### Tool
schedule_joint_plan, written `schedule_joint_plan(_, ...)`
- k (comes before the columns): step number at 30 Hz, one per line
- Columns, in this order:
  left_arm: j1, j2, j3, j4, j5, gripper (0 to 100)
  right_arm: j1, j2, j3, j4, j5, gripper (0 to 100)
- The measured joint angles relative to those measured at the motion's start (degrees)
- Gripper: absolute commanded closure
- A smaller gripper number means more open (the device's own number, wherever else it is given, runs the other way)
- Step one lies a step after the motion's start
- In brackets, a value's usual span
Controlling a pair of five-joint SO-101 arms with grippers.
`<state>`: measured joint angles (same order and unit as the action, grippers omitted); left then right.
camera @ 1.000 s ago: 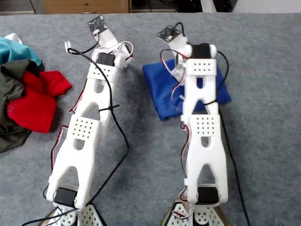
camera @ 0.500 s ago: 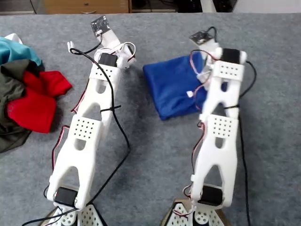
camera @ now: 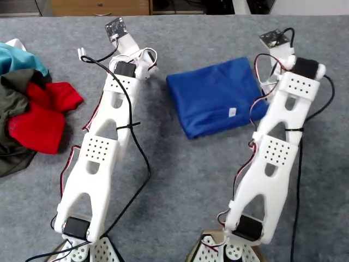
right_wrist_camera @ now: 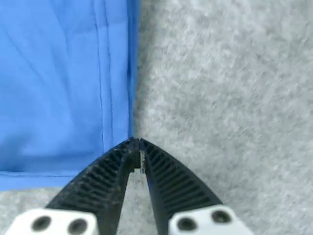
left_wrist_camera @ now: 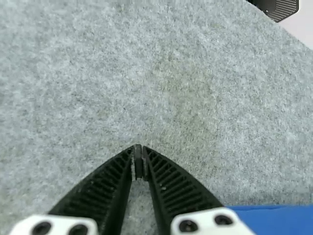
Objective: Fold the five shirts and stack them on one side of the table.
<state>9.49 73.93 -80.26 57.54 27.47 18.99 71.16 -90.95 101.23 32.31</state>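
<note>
High view showed a folded blue shirt (camera: 215, 98) on the grey worktop (camera: 180, 180); the right gripper (right_wrist_camera: 139, 148) sat pinched together beside its edge; the left gripper (left_wrist_camera: 138, 152) likewise closed, empty.

A robotics lab or workshop was suggested: a table (camera: 180, 180) covered in grey felt, a left arm (camera: 103, 147) and right arm (camera: 275, 155) with exposed wiring, and a wooden drawer unit (camera: 101, 7) and dark equipment (camera: 218, 5) along the high view's top edge.

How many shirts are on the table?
5, perhaps: blue shirt folded at centre; red, dark green, teal and a white scrap, possibly a shirt, piled far left, partly hidden.
</note>
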Motion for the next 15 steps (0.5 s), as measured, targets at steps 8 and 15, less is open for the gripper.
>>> schedule_joint_plan(8, 1.14, 0.00, 0.00, 0.00, -2.11, 98, 4.75, -9.41, 18.11, 0.09, 0.00, 99.6)
schedule_joint_plan(15, 1.14, 0.00, 0.00, 0.00, -2.55, 98, 11.43, -21.19, 35.96, 0.09, 3.25, 99.6)
